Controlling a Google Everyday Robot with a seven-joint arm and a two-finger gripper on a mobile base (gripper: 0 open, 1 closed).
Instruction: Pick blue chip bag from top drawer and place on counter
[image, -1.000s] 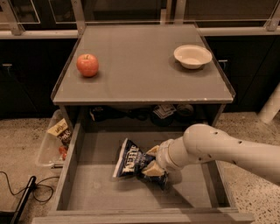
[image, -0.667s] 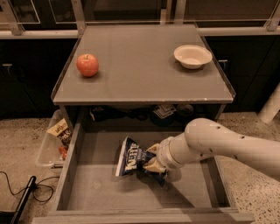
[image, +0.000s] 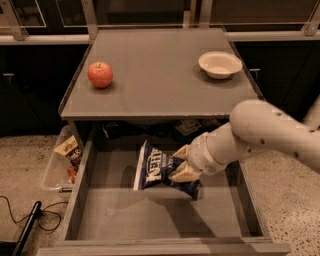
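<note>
Blue chip bag (image: 156, 171): clamped at its right side in the gripper (image: 181, 164), tilted, white "Kettle" lettering turned sideways, white edge to the left. Hangs within the open top drawer (image: 150, 217), just forward of the counter's front edge and roughly below the middle of that edge. Throws a shadow on the bare grey drawer bottom beneath, so seems lifted clear of it.

Gripper: pale fingers (image: 183, 175) closed tight on the bag's crinkled foil, low inside the drawer, right of centre. White arm (image: 270, 135) behind it, reaching in from the right and passing in front of the counter's front right corner, over the drawer's right wall.

Counter (image: 160, 55): flat matte grey, thin raised edges, pale front rim. Red apple (image: 100, 74) near the left edge, about midway between front and back. Shallow cream bowl (image: 220, 64) near the right edge, toward the back right corner. Apple and bowl well apart.

Under the front edge, at the back of the drawer: a few dark packets (image: 187, 127), too shadowed to tell apart.

Left of the drawer, on the speckled floor (image: 25, 155): clear plastic bin (image: 50, 172) with a tan-and-black snack packet (image: 70, 149) inside. Black cable (image: 22, 222) looping near the lower left. Dark cabinets (image: 30, 100) behind and to both sides of the counter.
</note>
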